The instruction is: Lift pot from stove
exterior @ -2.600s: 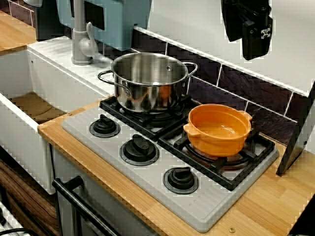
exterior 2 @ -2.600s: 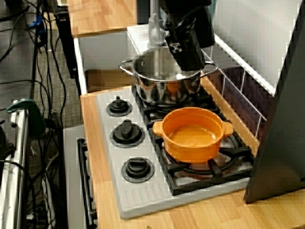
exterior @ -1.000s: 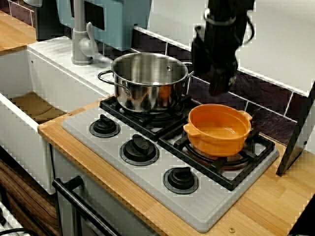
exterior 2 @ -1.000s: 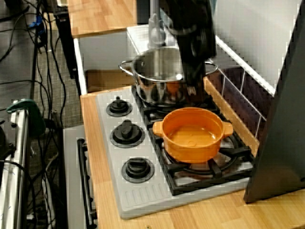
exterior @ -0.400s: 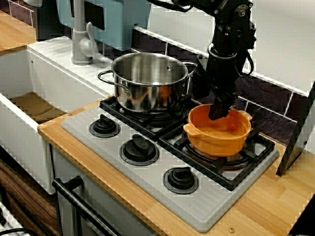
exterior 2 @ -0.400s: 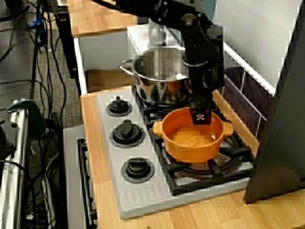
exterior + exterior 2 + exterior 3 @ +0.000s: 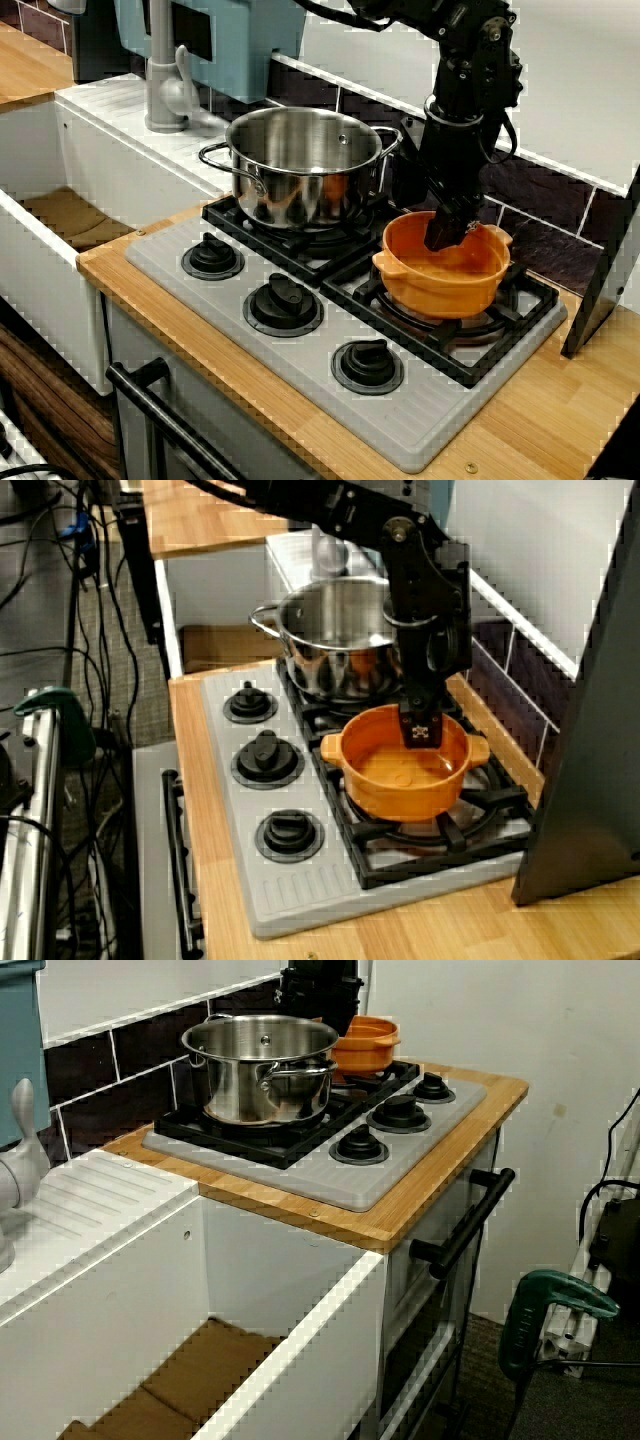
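the orange pot [image 7: 442, 263] [image 7: 403, 763] [image 7: 365, 1044] sits on the black burner grate at the right rear of the grey stove [image 7: 300, 345] [image 7: 260, 870] [image 7: 345, 1175], its base resting flat on the grate and its two stubby side handles pointing out to either side. the gripper [image 7: 445, 228] [image 7: 420, 730] comes down from above on a black arm [image 7: 465, 90] [image 7: 425, 590] and its tip is at the pot's back rim, the tip reaching down inside the rim in both front views; whether its fingers are apart, together or pinching the rim cannot be told, since the tip shows only as one dark block against the orange wall. in the side view the arm is a dark mass behind the steel pot and the gripper tip is hidden. the taller steel pot [image 7: 300, 165] [image 7: 335, 645] [image 7: 260, 1065] with loop handles stands on the neighbouring grate at the left rear of the stove, just beside the orange pot but apart from it. three round black knobs [image 7: 285, 300] [image 7: 265, 757] [image 7: 400, 1112] run along the stove's front edge. the stove is set into a wooden countertop [image 7: 560, 420] [image 7: 450, 930] [image 7: 440, 1190], with dark tiles [image 7: 540, 215] along the wall at its back edge. past the counter's left edge a white sink [image 7: 40, 250] [image 7: 120, 1300] drops down, and a grey tap [image 7: 165, 80] stands at its back corner. an oven door handle [image 7: 150, 395] [image 7: 465, 1225] runs below the counter's front edge.
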